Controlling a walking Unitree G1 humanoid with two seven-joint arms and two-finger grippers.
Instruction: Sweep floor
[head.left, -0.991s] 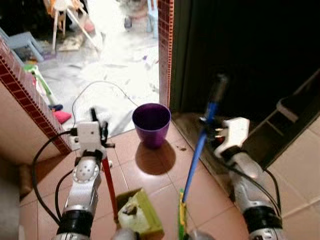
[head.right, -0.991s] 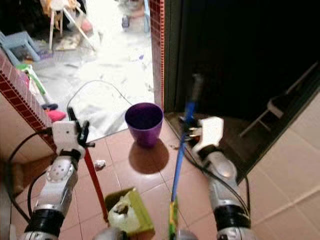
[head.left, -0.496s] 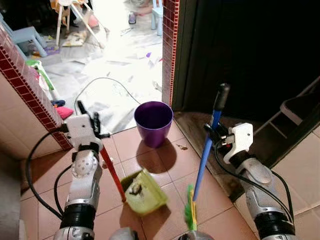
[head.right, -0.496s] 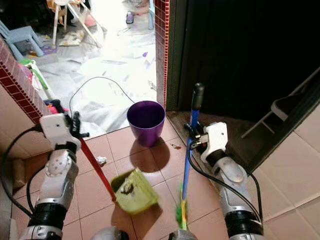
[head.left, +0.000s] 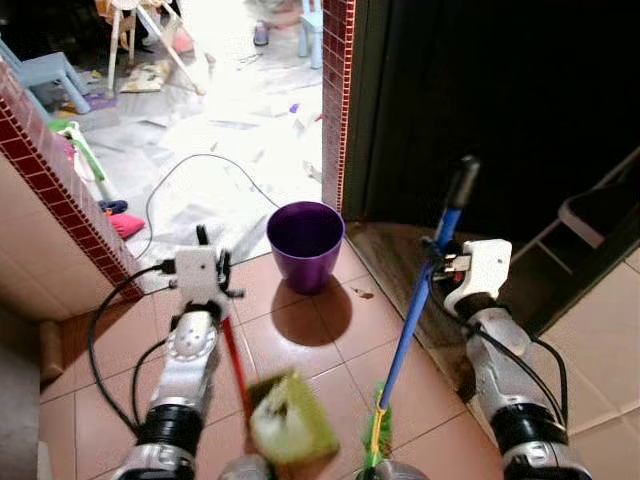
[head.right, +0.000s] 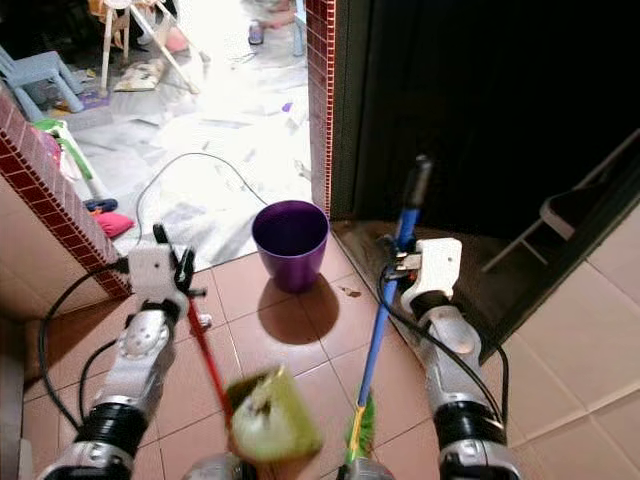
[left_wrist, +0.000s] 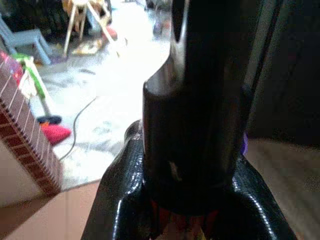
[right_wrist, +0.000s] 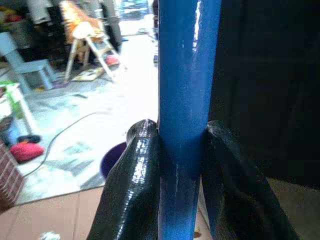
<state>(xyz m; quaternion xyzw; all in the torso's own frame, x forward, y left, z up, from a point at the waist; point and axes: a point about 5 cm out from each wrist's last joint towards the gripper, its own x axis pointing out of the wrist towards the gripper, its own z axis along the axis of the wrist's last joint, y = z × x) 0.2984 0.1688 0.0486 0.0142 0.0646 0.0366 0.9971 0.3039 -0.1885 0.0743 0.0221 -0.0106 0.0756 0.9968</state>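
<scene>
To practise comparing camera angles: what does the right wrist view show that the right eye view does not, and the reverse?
Right wrist view alone: a close look at both black fingers pressed against the blue broom handle.

Right eye view alone: the left claw on the red dustpan handle, the green dustpan, the broom's green bristles.

Both: the purple bin, the dark cable and the tiled floor.

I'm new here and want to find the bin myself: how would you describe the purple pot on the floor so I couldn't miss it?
Start at the red mosaic-tiled pillar beside the dark doorway; at its foot, on the terracotta floor tiles, stands a round purple plastic bucket, upright and open-topped. It stands ahead of the blurred green dustpan and the blue-handled broom, and it is the scene's one purple tub.
</scene>
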